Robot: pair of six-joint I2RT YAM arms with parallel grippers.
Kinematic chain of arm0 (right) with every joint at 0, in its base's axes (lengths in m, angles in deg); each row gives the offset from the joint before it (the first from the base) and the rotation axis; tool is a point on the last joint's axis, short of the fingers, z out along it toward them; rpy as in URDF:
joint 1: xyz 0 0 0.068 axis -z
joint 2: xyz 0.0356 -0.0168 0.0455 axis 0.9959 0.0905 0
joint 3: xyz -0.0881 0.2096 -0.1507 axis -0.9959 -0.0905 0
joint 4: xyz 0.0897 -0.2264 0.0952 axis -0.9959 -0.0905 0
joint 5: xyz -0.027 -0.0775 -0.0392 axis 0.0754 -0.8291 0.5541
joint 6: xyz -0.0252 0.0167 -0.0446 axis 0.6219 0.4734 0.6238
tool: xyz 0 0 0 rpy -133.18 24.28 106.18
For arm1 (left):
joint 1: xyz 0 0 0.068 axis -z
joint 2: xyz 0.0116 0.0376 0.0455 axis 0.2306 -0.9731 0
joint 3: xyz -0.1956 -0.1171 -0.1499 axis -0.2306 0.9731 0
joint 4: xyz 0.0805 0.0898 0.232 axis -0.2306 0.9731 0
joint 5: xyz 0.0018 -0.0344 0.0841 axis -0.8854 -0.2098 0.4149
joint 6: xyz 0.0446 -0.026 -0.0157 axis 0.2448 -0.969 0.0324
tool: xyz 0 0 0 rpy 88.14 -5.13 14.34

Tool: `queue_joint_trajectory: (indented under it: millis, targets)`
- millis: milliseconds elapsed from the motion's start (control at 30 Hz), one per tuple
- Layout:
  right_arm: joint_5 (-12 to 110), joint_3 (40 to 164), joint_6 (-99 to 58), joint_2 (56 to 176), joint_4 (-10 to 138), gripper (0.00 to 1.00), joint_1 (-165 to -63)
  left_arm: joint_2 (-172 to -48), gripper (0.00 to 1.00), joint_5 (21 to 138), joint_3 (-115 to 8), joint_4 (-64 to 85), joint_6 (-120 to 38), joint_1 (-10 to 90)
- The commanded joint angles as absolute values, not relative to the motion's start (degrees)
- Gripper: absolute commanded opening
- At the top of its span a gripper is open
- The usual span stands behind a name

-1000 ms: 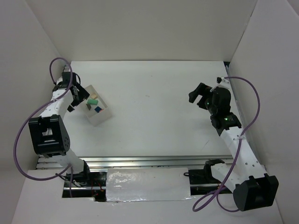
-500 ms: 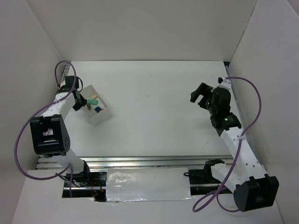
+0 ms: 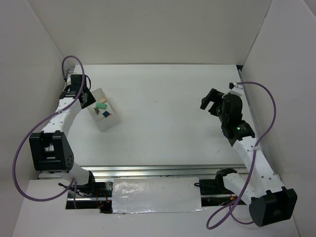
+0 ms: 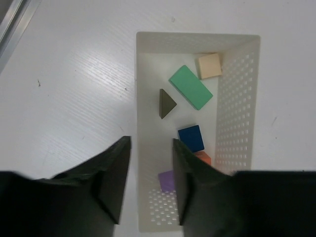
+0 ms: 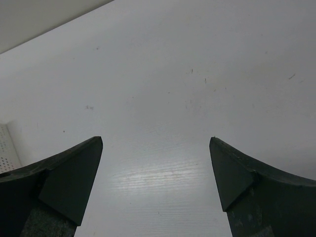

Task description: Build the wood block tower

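No stacked tower shows; the small blocks lie loose in a white perforated basket (image 4: 197, 35), also in the top view (image 3: 104, 124) at the left. Inside are a green slab (image 4: 191, 87), a tan cube (image 4: 209, 65), an olive-grey wedge (image 4: 166, 103), a dark blue cube (image 4: 191, 138), an orange-red cube (image 4: 203, 158) and a purple cube (image 4: 167, 179). My left gripper (image 4: 151, 140) (image 3: 85, 97) straddles the basket's near-left wall, one finger outside and one inside, partly open. My right gripper (image 5: 156, 140) (image 3: 210, 101) is open and empty above bare table at the right.
White walls enclose the table on the left, back and right. The basket's corner edge shows at the far left of the right wrist view (image 5: 7, 143). A metal rail (image 3: 158, 170) runs along the near edge by the arm bases.
My left gripper has swung up and back along the basket's left side, and the basket has shifted and turned slightly with it. The right arm has barely moved.
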State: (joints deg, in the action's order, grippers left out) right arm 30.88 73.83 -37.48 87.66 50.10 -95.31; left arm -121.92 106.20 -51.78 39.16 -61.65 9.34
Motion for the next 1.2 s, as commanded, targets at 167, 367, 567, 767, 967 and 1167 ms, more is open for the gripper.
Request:
queue_joint_trajectory:
  millis: [167, 367, 567, 767, 967, 1167]
  targets:
    - [28.63, 73.79, -36.52, 85.27, 49.9, 0.98, -96.32, -125.65, 0.74, 105.54, -51.8, 43.76, -66.66, 8.32]
    - [28.55, 74.49, -36.34, 86.32, 49.38, 0.98, -96.32, -127.92, 0.61, 105.27, -48.01, 38.92, -67.36, 7.97]
    - [27.58, 74.66, -36.43, 86.32, 49.12, 0.98, -96.32, -129.52, 0.2, 105.89, -48.27, 38.65, -67.02, 7.97]
    - [27.76, 74.4, -36.34, 85.44, 49.47, 0.98, -96.32, -123.82, 0.0, 109.92, -51.88, 39.45, -63.33, 8.67]
    - [27.58, 73.78, -35.64, 86.14, 50.17, 0.96, -96.76, -115.9, 0.0, 117.38, -53.89, 34.62, -55.42, 15.15]
    - [23.81, 75.1, -34.58, 88.25, 48.15, 0.96, -98.34, -121.67, 0.0, 138.24, -63.36, 37.23, -43.64, 23.52]
